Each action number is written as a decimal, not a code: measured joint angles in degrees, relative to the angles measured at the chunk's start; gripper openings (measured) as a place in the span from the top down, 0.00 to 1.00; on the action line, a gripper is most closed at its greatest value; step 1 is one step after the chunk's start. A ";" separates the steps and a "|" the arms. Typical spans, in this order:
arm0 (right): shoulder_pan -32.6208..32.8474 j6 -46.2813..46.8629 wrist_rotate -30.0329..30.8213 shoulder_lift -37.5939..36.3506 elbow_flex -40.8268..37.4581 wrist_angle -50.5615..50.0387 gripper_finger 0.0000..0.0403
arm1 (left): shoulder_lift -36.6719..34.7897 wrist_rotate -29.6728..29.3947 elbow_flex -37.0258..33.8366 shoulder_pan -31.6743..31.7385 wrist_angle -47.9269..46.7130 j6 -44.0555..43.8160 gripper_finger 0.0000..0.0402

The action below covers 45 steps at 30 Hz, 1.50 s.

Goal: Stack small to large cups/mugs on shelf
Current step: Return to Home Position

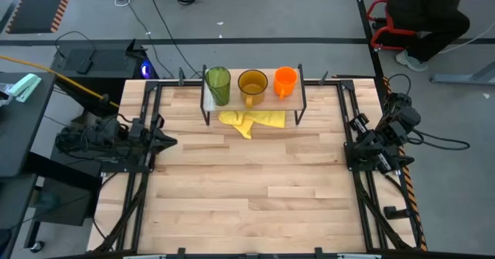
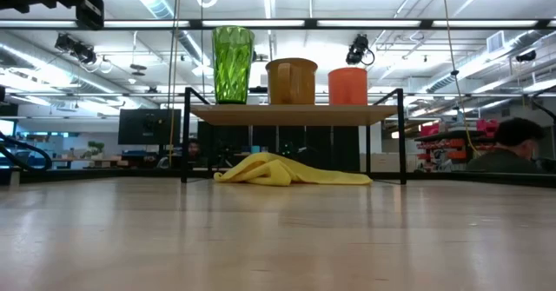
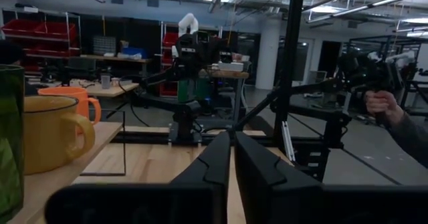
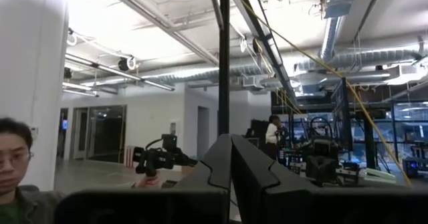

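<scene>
- High view: the shelf [image 1: 294,104] stands at the middle of the table's [image 1: 247,205] far edge. On it, in a row, are the green tumbler [image 1: 217,85] at the left end, the amber mug [image 1: 252,84] in the middle and the orange mug [image 1: 285,81] at the right end. The left gripper [image 1: 172,141] sits by the table's left edge and the right gripper [image 1: 349,152] by its right edge, both well apart from the shelf. I judge a knock unlikely unless a homing move swings inward.
- Low view: all three vessels stand upright and near one another; I cannot tell whether they touch. The tall tumbler looks likeliest to topple if the table gets jolted. The yellow cloth [image 2: 291,171] lies under the shelf between its legs, and snagging it could shift the rack.
- Left wrist view: my left fingers are pressed together on nothing. A person's hand [image 3: 381,103] shows in the room beyond the table. That worries me if an arm sweeps outward.
- Right wrist view: the right fingers are likewise clenched and empty. A person [image 4: 20,204] is in view, and no cups are.
</scene>
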 joint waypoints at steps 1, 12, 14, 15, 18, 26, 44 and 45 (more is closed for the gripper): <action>0.02 0.11 0.00 0.00 -0.17 -0.07 0.96 | 0.04 -0.02 -0.12 0.00 0.02 -0.19 0.93; 0.02 4.49 -3.79 -0.02 -7.34 5.23 0.96 | 0.04 0.50 -8.47 0.00 9.34 -1.63 0.92; 0.00 4.63 -5.34 -0.02 -9.56 7.45 0.96 | 0.02 1.31 -8.84 0.00 10.03 -1.68 0.92; 0.00 4.65 -5.73 -0.02 -10.64 8.72 0.96 | 0.02 1.93 -9.09 0.00 9.97 -1.70 0.91; 0.00 4.71 -5.86 -0.04 -13.35 11.18 0.96 | 0.01 4.56 -9.26 0.00 10.73 -1.72 0.91; -0.72 1.63 -6.12 -0.07 -15.27 13.65 0.96 | 0.02 6.92 -9.84 -0.02 10.65 -0.39 0.94; -16.37 7.49 -16.75 -0.04 -15.27 10.32 0.96 | 0.13 6.99 -12.28 0.00 11.71 -0.15 0.93; -17.41 7.36 -17.66 -0.04 -15.27 10.57 0.96 | 0.13 6.99 -12.28 0.00 11.72 -0.17 0.94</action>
